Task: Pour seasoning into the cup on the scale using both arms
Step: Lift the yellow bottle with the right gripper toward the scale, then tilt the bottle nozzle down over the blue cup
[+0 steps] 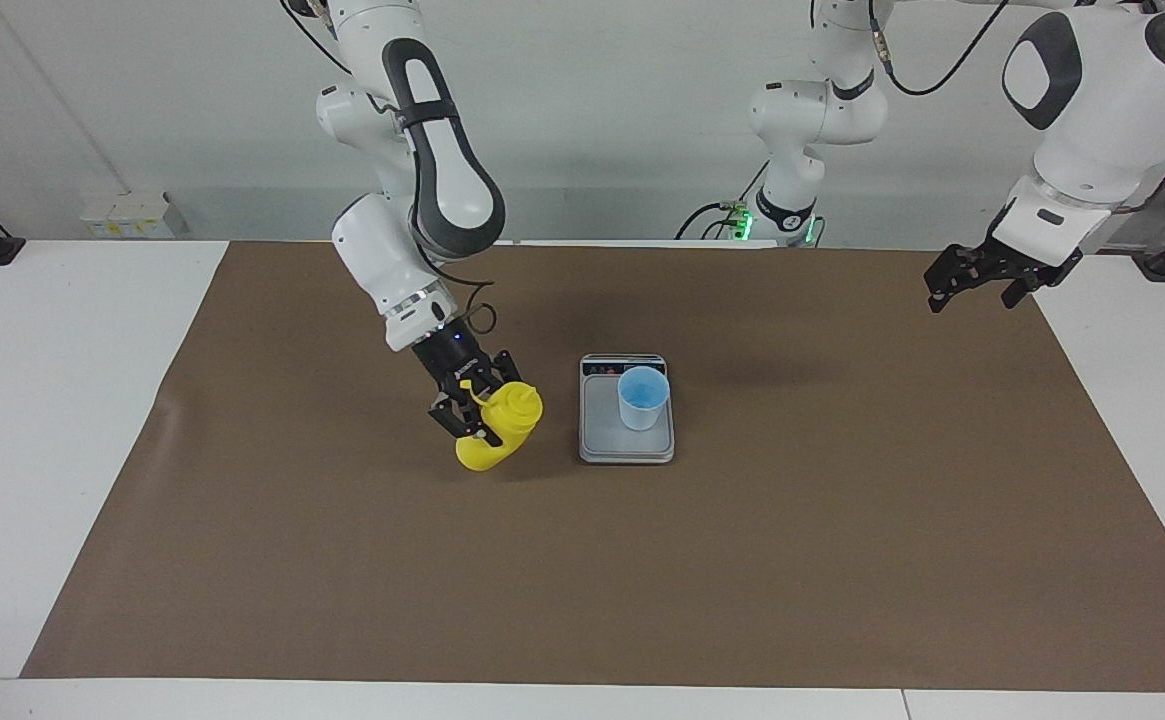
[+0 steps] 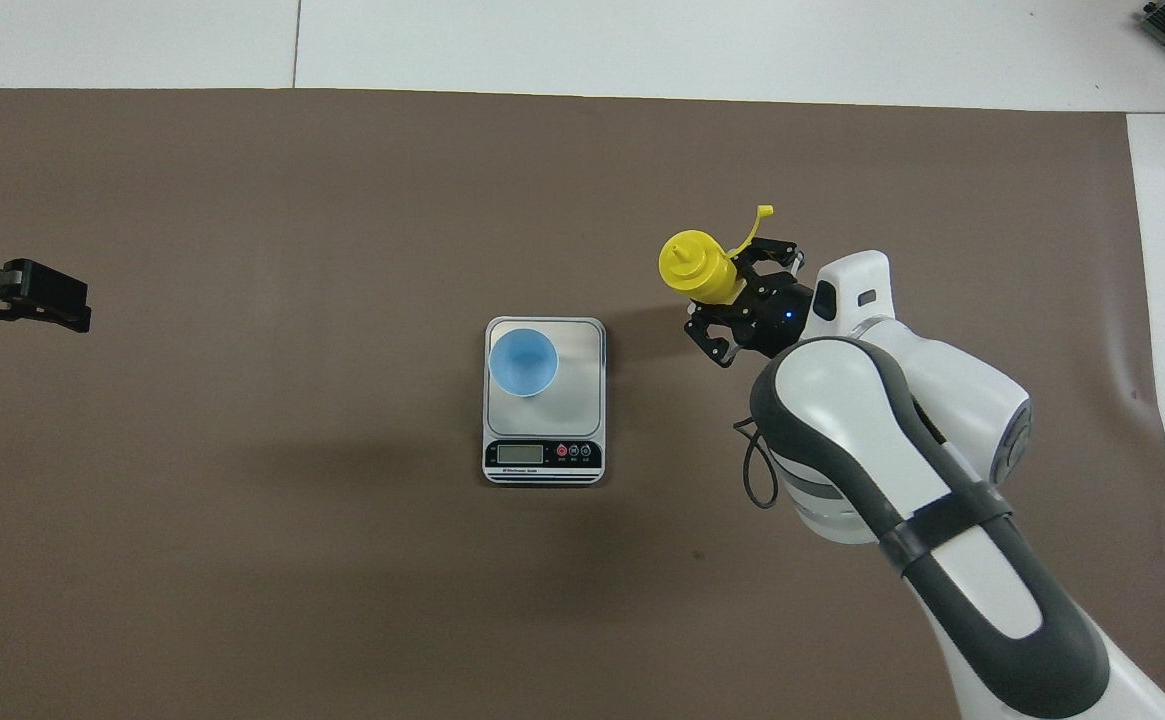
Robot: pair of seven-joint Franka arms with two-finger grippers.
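Note:
My right gripper (image 1: 487,413) (image 2: 728,296) is shut on the seasoning (image 1: 517,408) (image 2: 694,265), a yellow squeeze bottle. The bottle is tilted, its nozzle leaning toward the scale, and its cap strap (image 2: 754,222) hangs loose. It is low over the mat, beside the scale (image 1: 602,440) (image 2: 578,372), on the right arm's side. The light blue cup (image 1: 642,397) (image 2: 522,362) stands upright on the scale's plate, toward the left arm's end. My left gripper (image 1: 982,277) (image 2: 37,297) waits open and holds nothing, raised over the mat's edge at the left arm's end.
A brown mat (image 1: 582,580) covers most of the white table (image 1: 42,400). The scale's display strip (image 2: 520,454) lies at the end nearer to the robots. The right arm's white forearm (image 2: 872,440) reaches over the mat toward the bottle.

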